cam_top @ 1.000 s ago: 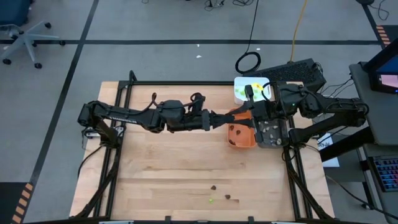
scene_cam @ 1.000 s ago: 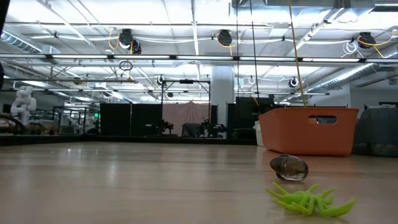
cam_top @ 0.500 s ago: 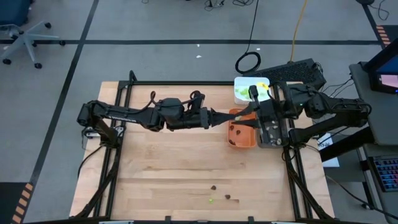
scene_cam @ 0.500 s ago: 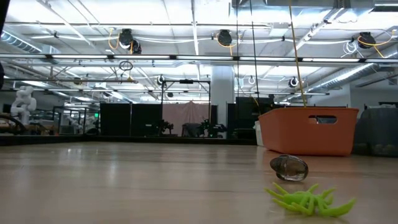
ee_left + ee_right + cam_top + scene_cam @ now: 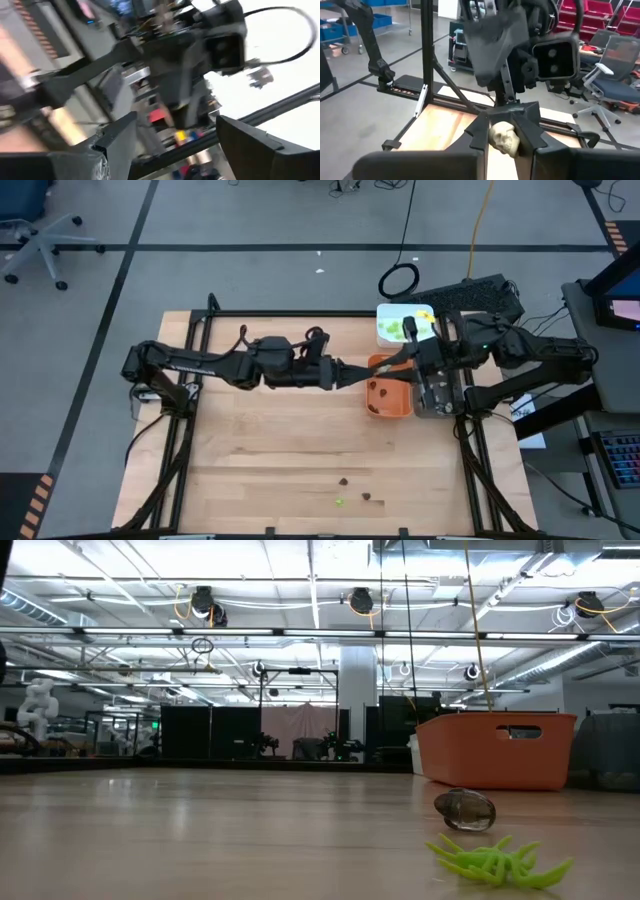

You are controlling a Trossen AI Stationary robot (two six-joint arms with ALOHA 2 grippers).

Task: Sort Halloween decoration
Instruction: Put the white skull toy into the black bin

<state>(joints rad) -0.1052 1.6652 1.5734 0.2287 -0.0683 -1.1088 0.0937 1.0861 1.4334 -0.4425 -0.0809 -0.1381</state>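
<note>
1. The right gripper [image 5: 502, 142] is pinched on a pale skull [image 5: 504, 138], over by the orange tray [image 5: 388, 396].
2. The left gripper [image 5: 175, 135] stands spread wide and empty, facing it.
3. The skull looks light, hard and slick; holding across its sides seems safest.
4. A green spider [image 5: 497, 860] and a brown piece [image 5: 466, 809] lie loose on the table [image 5: 270, 460].

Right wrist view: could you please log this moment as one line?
right tool: shut on pale skull | left tool: open | lime-green spider: on table
</note>
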